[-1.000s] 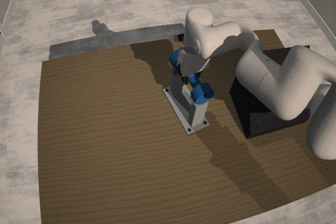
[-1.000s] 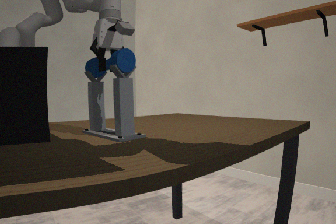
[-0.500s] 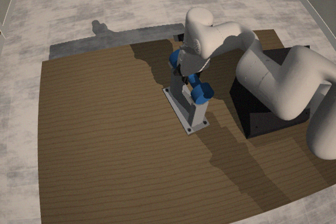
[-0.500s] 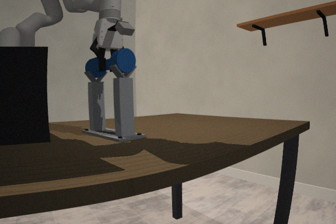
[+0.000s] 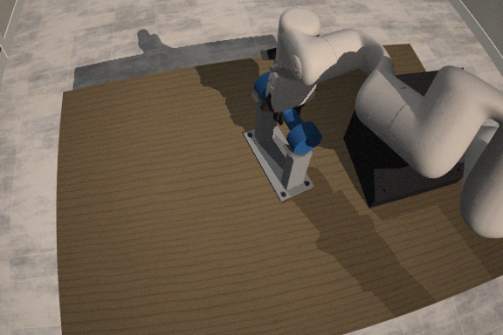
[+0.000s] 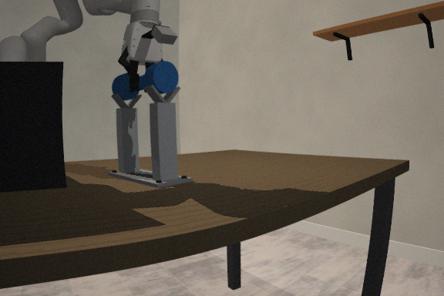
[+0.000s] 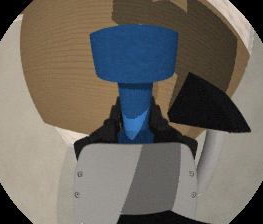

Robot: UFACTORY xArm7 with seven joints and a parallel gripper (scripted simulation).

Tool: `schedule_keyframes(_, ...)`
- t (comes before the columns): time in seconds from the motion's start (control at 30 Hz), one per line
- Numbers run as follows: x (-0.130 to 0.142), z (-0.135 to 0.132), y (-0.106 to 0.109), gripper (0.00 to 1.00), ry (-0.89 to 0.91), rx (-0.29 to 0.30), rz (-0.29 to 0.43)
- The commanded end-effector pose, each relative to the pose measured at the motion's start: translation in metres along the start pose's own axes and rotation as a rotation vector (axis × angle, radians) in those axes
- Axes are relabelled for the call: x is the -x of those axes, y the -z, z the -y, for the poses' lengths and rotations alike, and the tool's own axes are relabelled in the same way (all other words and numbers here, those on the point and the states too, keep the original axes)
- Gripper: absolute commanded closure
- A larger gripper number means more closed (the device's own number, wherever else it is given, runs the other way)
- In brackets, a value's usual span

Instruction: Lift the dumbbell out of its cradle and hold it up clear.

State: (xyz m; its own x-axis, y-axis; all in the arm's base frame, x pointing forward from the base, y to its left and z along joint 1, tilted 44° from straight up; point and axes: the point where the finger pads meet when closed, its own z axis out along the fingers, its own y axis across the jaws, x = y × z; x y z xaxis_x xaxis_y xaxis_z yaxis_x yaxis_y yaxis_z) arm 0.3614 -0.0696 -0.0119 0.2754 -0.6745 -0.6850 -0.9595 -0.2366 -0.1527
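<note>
Now, gripper [image 6: 136, 75]: I see my jaws clamped on the dumbbell's handle from both sides.
Dumbbell [image 6: 162, 76]: blue, level, heads just above the forks; I can't tell if they touch.
Cradle [image 6: 163, 140]: two grey posts on a bolted plate.
Table [image 6: 308, 171]: wooden, under the cradle.

From the top view, my arm [image 5: 332, 63] hides part of the gripper [image 5: 276, 112] and most of the dumbbell's handle [image 5: 289, 116]. At the right edge the arm's base is cut off. I can't tell whether the heads clear the cradle [image 6: 163, 95].
</note>
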Motion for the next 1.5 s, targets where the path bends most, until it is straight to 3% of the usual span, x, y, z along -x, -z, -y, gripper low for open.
schedule_keyframes(0.0, -0.002, 0.002, 0.011, 1.00, 0.001, -0.006, -0.007)
schedule_keyframes(0.73, -0.001, 0.000, 0.062, 1.00, -0.001, -0.004, -0.009)
schedule_keyframes(1.47, 0.000, -0.001, 0.097, 1.00, 0.000, -0.004, -0.009)
